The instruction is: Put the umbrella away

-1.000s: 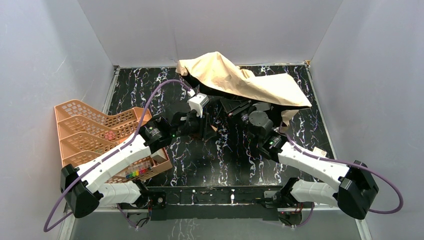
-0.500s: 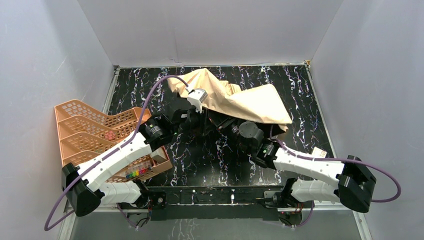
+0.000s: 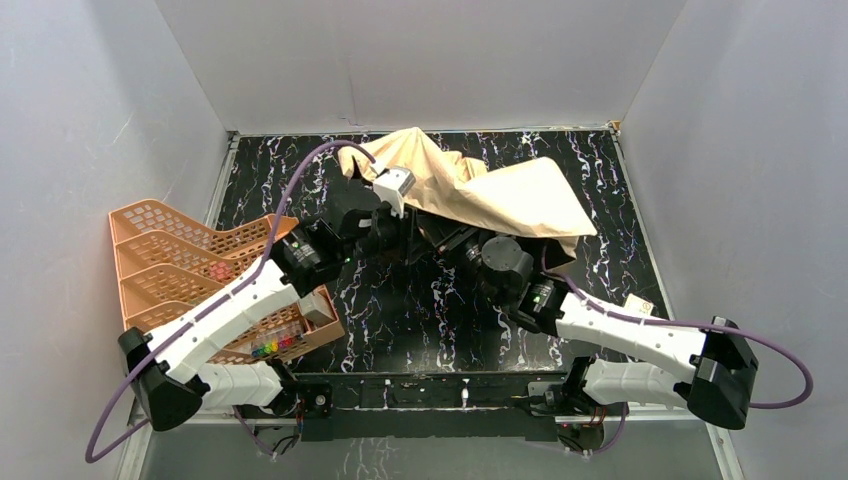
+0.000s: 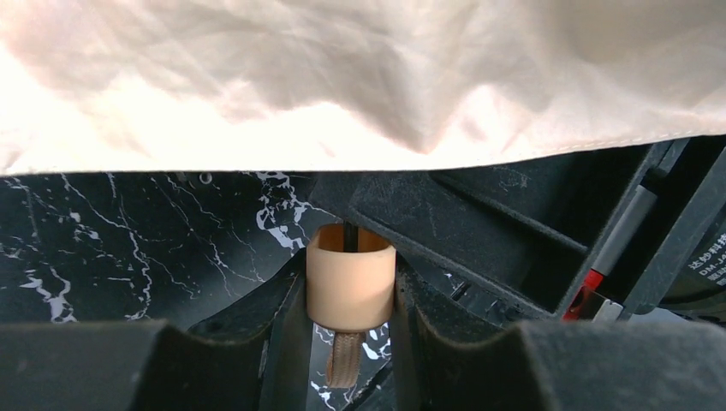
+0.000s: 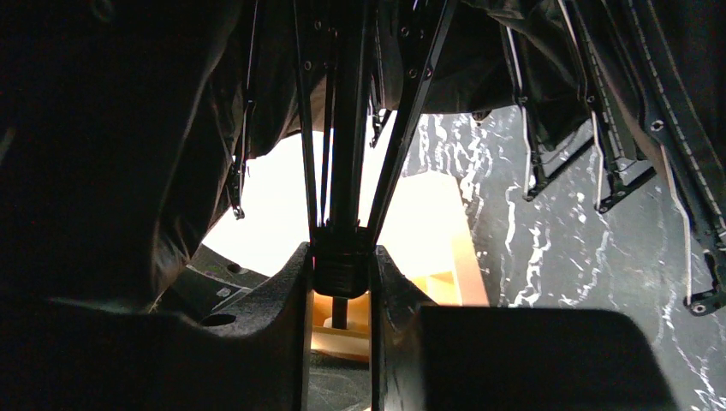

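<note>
Table (image 3: 400, 310): black marbled top, runs under both sets of fingers.

Umbrella (image 3: 500, 195): half collapsed, lying beyond and above both grippers. The tan canopy (image 4: 360, 77) sags loose over the left fingers, and its black underside roofs the right ones. It is slack, not bundled, so folding looks partway done.

Rack (image 3: 180, 260): orange mesh, well off to the outer side of the left arm, apart from the fingers and the umbrella.

Ribs (image 5: 402, 111): black, fanning away ahead of the right fingers. They converge down into the gap between them and are drawn fairly close to the shaft.

Right gripper (image 5: 341, 282): fingers narrow, clamped on the black runner (image 5: 341, 261) where the ribs meet. The shaft (image 5: 340, 312) passes on behind the clamp. My reading is that it holds the sliding part so it can be drawn along the shaft to collapse the frame.

Left gripper (image 4: 351, 295): fingers (image 4: 282, 321) narrow, closed on the small tan handle (image 4: 351, 274), one pad on each flank. It likely acts as the anchor that keeps the shaft from travelling while the other hand works the runner.

Strap (image 4: 344, 360): tan, hanging from the handle back between the left fingers, loose and not wrapped round anything.
</note>
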### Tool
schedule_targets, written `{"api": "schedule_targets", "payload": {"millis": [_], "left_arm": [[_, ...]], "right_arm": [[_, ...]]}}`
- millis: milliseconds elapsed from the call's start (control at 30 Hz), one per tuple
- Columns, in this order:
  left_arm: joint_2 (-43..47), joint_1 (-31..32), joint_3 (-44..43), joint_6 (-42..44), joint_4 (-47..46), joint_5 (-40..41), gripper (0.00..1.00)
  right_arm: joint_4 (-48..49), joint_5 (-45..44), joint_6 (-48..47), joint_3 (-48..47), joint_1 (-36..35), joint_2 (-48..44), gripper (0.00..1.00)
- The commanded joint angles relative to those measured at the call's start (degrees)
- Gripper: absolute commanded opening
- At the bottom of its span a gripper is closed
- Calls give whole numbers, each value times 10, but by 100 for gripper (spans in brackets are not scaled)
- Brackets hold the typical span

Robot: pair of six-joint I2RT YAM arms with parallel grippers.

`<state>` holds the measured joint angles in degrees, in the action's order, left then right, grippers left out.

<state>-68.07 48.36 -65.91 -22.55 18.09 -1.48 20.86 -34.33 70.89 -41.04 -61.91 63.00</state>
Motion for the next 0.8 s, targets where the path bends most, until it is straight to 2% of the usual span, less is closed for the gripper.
{"api": "schedule_targets", "payload": {"millis": [0,133,267,433,533,633,767], "left_arm": [[-1,-12,-118,4,-2,77,0],[-1,14,-181,-8,104,131,0],[-13,42,-262,-38,226,190,0],[-16,78,-329,-103,349,228,0],[7,87,-307,-142,380,234,0],[34,87,-234,-172,378,233,0],[64,88,-93,-181,280,221,0]], "right_arm": [[-49,117,-63,-88,-40,-20,0],[-79,200,-68,-159,-40,8,0],[-93,271,-35,-204,-42,40,0],[-115,284,21,-219,-73,55,0],[-105,286,70,-189,-85,48,0],[-80,268,119,-120,-86,31,0],[-42,240,146,-37,-67,18,0]]}}
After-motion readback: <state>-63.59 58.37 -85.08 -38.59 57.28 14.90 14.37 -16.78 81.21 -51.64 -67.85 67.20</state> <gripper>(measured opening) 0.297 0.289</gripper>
